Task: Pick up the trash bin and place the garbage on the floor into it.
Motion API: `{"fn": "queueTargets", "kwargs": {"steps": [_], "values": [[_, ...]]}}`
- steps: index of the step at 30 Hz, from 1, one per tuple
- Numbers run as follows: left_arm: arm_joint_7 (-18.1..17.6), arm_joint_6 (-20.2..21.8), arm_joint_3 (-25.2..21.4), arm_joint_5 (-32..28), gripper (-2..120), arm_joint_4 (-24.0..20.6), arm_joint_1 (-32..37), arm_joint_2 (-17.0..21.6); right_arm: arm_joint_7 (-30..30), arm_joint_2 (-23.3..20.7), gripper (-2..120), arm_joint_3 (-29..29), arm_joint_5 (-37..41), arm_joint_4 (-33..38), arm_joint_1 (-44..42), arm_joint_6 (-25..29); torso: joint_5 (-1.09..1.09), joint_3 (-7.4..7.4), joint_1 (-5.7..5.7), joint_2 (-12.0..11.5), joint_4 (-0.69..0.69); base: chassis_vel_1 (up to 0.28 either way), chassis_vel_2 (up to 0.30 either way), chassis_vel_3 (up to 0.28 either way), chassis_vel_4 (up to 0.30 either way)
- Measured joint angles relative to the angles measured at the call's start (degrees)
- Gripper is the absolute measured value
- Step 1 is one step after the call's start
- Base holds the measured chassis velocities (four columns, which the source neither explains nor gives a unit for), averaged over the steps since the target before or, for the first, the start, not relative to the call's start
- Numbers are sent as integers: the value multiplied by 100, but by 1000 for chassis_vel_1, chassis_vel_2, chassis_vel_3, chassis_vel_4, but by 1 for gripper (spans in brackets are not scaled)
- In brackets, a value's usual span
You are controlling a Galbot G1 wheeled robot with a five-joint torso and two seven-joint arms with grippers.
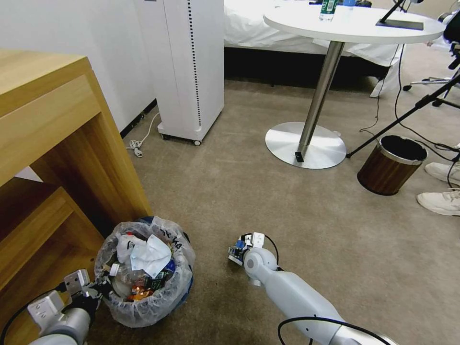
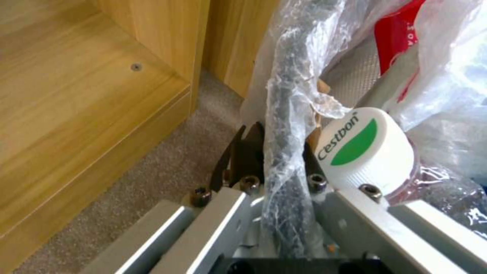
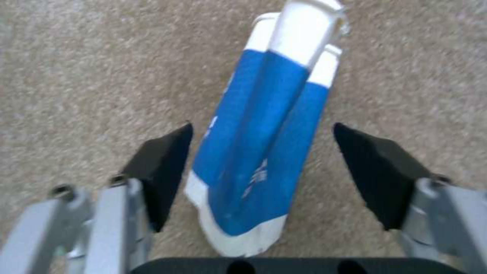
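Your left gripper (image 2: 276,167) is sitting low beside the wooden desk (image 1: 52,124), clamped together on the rim of the trash bin (image 1: 143,306). In the left wrist view its dark fingers (image 2: 243,156) are pinching the bin's crinkly plastic bag (image 2: 289,114) and the rim between them. The bin is resting on the floor (image 1: 297,201), close to the desk's front corner leg, and it is already holding garbage: crumpled white paper (image 1: 148,254), a red wrapper (image 2: 395,42) and a bottle with a white and green cap (image 2: 363,150) pressing right up by the gripper.

Your right gripper (image 3: 261,163) is reaching down to the floor, well apart from the bin, out in the open carpet. Its fingers (image 3: 162,171) are standing apart, one on each side of a crushed blue-white paper cup that is lying on the carpet. The cup is sitting between the fingers with carpet showing on both sides, so neither finger is touching it. In the head view you are seeing the same gripper (image 1: 238,252) at the end of the right arm (image 1: 287,292), with a bit of blue at its tip.

Farther back, a round white table (image 1: 354,24) on a metal pedestal is standing on the floor, with a brown wood-grain bin (image 1: 390,165) just beside its base and a white cabinet (image 1: 191,67) against the wall.
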Motion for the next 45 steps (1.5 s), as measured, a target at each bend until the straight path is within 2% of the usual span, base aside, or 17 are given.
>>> {"fn": "queueTargets", "kwargs": {"steps": [2,5,11,13,15,17,19,21,25,28,29,32,33,36,40,44,45], "values": [[3,-3,2,2,1,1,0,-2,-26,-9,65,-9,-38,-22,1,21,0,0,0,0,0,0,0,0,0],[11,-16,25,19,1,17,-7,-15,-126,-48,48,-46,-202,-114,-3,95,0,0,0,0,0,0,0,0,0],[27,-43,42,34,1,37,8,-18,-262,-87,26,-102,-361,-187,-7,189,1,0,0,0,0,0,0,0,0],[29,-45,45,37,1,41,8,-20,-271,-90,25,-107,-373,-190,-8,198,1,0,0,0,0,0,0,0,0],[48,-55,57,48,1,58,9,-24,-345,-129,13,-152,-484,-194,-32,285,1,0,0,0,0,0,0,0,0],[50,-55,57,48,1,59,9,-23,-359,-140,11,-157,-496,-187,-37,297,1,0,0,0,0,0,0,0,0],[55,-57,53,48,1,67,-5,-4,-465,-249,0,-179,-541,-26,-86,402,1,0,0,0,0,0,0,0,0],[55,-57,51,48,1,69,-8,0,-485,-272,0,-179,-542,18,-96,416,1,0,0,0,0,0,0,0,0],[56,-57,45,31,1,78,-33,31,-818,-743,0,-129,-528,790,-277,682,2,0,0,0,1,0,0,0,0],[57,-58,34,14,1,83,-50,62,-1186,-1619,0,-26,-520,1853,-404,1015,-1,0,0,0,-4,0,0,0,0],[57,-58,34,14,1,83,-50,62,-1186,-1619,0,-26,-520,1853,-404,1015,-1,0,0,0,-4,0,0,0,0],[56,-54,50,11,1,57,-57,42,-1519,-2273,0,-144,-494,3204,-162,1289,0,0,0,0,-2,0,0,0,0],[56,-54,50,11,1,57,-57,42,-1519,-2273,0,-144,-494,3204,-162,1289,0,0,0,0,-2,0,0,0,0],[51,-38,61,24,1,-16,-44,-7,-1860,-2664,0,-578,-349,4285,406,1487,1,0,0,0,1,0,0,0,0],[48,-30,67,32,1,-64,-25,-28,-2042,-2784,0,-987,-240,4761,819,1588,0,0,0,0,0,0,0,0,0],[20,8,70,33,1,-186,8,-17,-2163,-2835,0,-2232,183,5471,2004,1477,2,0,0,0,0,0,0,0,0],[20,8,70,33,1,-186,8,-17,-2163,-2835,0,-2232,183,5471,2004,1477,2,0,0,0,0,0,0,0,0]]}}
